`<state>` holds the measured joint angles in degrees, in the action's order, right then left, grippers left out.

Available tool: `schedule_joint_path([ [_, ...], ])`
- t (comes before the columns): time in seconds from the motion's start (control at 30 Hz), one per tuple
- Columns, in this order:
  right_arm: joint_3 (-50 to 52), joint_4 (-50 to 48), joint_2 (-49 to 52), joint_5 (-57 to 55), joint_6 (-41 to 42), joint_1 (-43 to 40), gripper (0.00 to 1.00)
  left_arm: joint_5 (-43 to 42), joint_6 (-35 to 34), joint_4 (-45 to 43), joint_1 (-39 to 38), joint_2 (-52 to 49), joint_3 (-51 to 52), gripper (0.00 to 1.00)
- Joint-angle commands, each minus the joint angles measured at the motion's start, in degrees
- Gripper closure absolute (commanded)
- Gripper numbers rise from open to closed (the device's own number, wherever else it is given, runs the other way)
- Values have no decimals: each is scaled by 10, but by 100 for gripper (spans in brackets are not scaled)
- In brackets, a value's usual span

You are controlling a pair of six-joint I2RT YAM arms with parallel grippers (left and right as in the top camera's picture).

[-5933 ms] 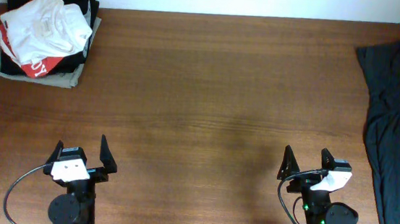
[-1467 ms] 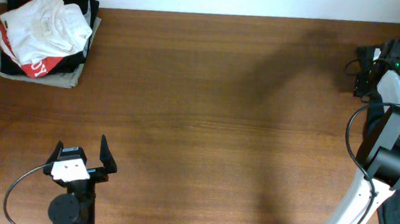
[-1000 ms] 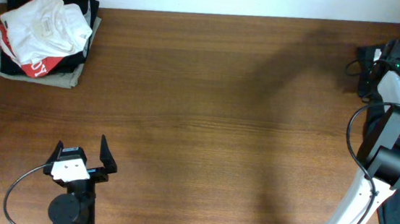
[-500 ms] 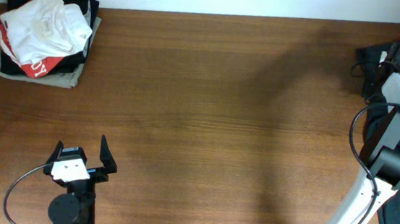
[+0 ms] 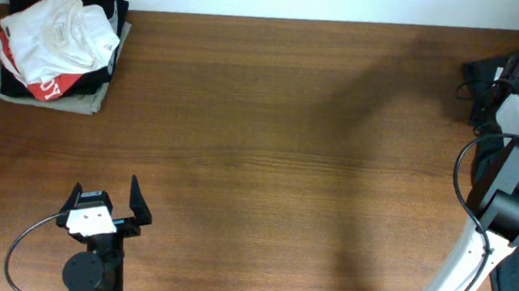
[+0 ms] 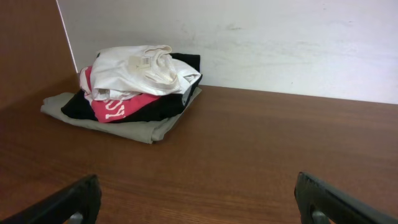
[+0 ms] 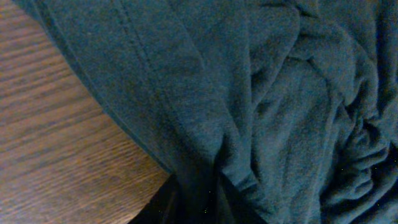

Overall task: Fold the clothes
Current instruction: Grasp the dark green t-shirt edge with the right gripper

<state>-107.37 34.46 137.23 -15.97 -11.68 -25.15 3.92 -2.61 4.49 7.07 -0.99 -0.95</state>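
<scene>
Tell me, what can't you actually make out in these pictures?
- Teal T-shirt: overhead, the right arm covers most and the right edge crops it; right wrist view shows only folds close up.
- Right claw: fabric and its own wrist hide the jaws; grip unclear.
- Red garment: lettering partly under the white garment.
- Left claw: left wrist view's bottom edge crops the fingers.
</scene>
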Motion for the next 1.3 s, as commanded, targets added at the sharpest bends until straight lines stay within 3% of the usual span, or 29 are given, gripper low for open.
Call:
schedule_joint_path([
  [0.0, -3, 7, -4, 5, 8, -3, 63, 4, 5, -2, -2, 3, 4, 1],
  [0.07, -3, 7, -4, 5, 8, -3, 63, 4, 5, -2, -2, 3, 4, 1],
  [0.27, -10, 10, -7, 5, 8, -3, 76, 4, 5, -2, -2, 3, 4, 1],
  [0.63, -28, 18, -7, 2, -2, 24, 65, 4, 5, -2, -2, 3, 4, 1],
  [0.8, -28, 18, -7, 2, -3, 26, 83, 4, 5, -2, -2, 3, 4, 1],
  [1.0, -28, 19, -7, 2, -3, 26, 82, 4, 5, -2, -2, 3, 4, 1],
  [1.07, -28, 19, -7, 2, -3, 26, 73, 4, 5, -2, -2, 3, 4, 1],
  [1.27, -28, 21, -3, 2, -3, 25, 71, 4, 5, -2, -2, 3, 4, 1],
])
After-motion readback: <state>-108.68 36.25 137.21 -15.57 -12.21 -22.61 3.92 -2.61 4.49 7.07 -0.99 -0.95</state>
